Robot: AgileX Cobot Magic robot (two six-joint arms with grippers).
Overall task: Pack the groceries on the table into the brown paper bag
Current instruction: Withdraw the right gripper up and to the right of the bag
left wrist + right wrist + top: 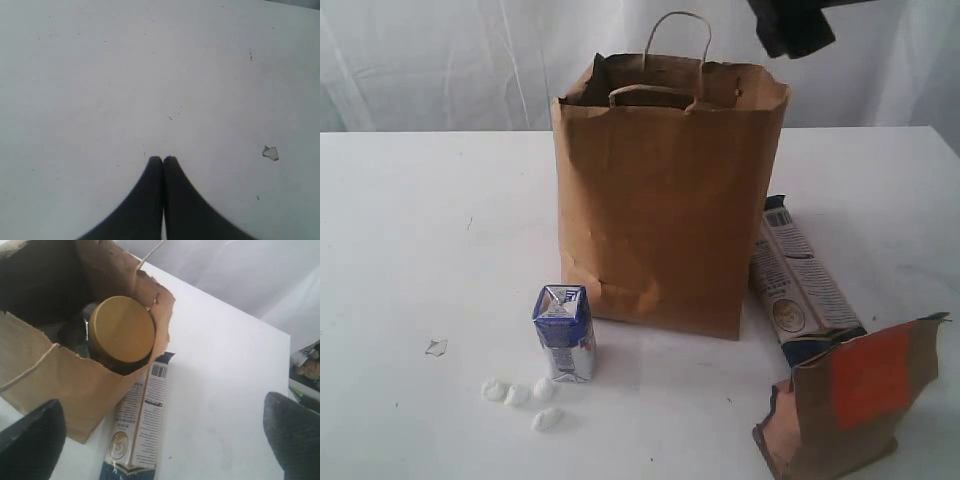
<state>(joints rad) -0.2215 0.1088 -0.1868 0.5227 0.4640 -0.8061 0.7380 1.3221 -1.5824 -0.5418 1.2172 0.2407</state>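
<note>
Hanging at the top right of the exterior frame, just above the rim of the brown paper bag [665, 210]: right gripper [161, 405], jaws spread wide, nothing between them. Pointing over bare table [410, 220], tips pressed together on nothing: left gripper [163, 159]. Standing upright mid-frame, the bag, with the tan-lidded glass jar [121, 330] inside it, below the spread jaws. Leaning at lower right, brown pouch with orange label [860, 400]. Lying flat between pouch and bag, just beside the bag's right side, long blue-white packet [798, 285]. Standing at the bag's lower left, small blue-white carton [563, 332].
</note>
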